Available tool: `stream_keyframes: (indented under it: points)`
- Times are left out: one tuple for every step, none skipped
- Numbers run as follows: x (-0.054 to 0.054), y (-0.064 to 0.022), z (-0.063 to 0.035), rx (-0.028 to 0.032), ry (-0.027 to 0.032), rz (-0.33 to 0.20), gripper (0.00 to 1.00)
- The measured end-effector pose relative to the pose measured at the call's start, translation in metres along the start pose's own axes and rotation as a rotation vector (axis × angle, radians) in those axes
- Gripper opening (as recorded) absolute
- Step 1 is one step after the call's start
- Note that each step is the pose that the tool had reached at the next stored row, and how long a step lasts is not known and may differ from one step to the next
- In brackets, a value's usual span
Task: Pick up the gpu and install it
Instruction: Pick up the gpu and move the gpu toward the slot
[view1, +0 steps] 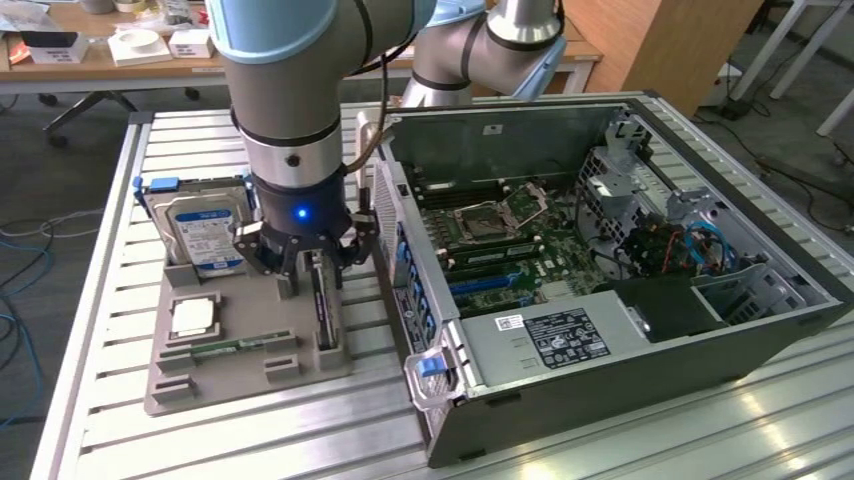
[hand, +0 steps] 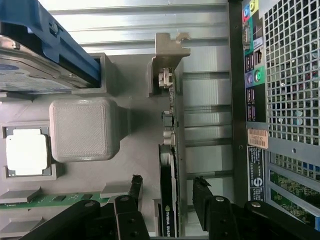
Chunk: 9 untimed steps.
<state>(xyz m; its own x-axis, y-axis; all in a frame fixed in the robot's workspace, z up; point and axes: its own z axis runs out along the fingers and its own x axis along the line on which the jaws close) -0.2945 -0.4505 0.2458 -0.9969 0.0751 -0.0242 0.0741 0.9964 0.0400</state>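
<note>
**Open tool straddles the graphics card**

The arm stands upright over the grey holder, its wrist pointing straight down at the slatted surface; the tool is spread wide, one of its fingers on each side of the graphics card, with a gap showing on both sides; the card stands on edge in a slot along the holder's side nearest the open computer case, on the exterior view's right; the hard drive stands at the holder's far end, towards the exterior view's left.
</note>
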Motion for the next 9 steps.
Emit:
stream_keyframes:
  points:
    - [0.000, -0.0001, 0.0019, 0.0000, 0.0000, 0.000, 0.53]
    - [0.000, -0.0002, 0.0036, 0.0000, 0.0000, 0.000, 0.53]
    - [0.000, -0.0002, 0.0054, 0.0000, 0.0001, 0.000, 0.53]
    - [0.000, -0.0003, 0.0072, 0.0001, 0.0001, 0.000, 0.53]
    - [0.000, -0.0004, 0.0092, 0.0000, 0.0000, 0.000, 0.53]
    - [0.000, -0.0005, 0.0108, 0.0000, 0.0000, 0.000, 0.53]
    - [0.000, -0.0005, 0.0123, 0.0001, 0.0001, 0.000, 0.53]
    - [0.000, -0.0006, 0.0131, 0.0000, 0.0000, 0.000, 0.53]
    - [0.000, -0.0006, 0.0131, 0.0002, 0.0001, 0.000, 0.53]
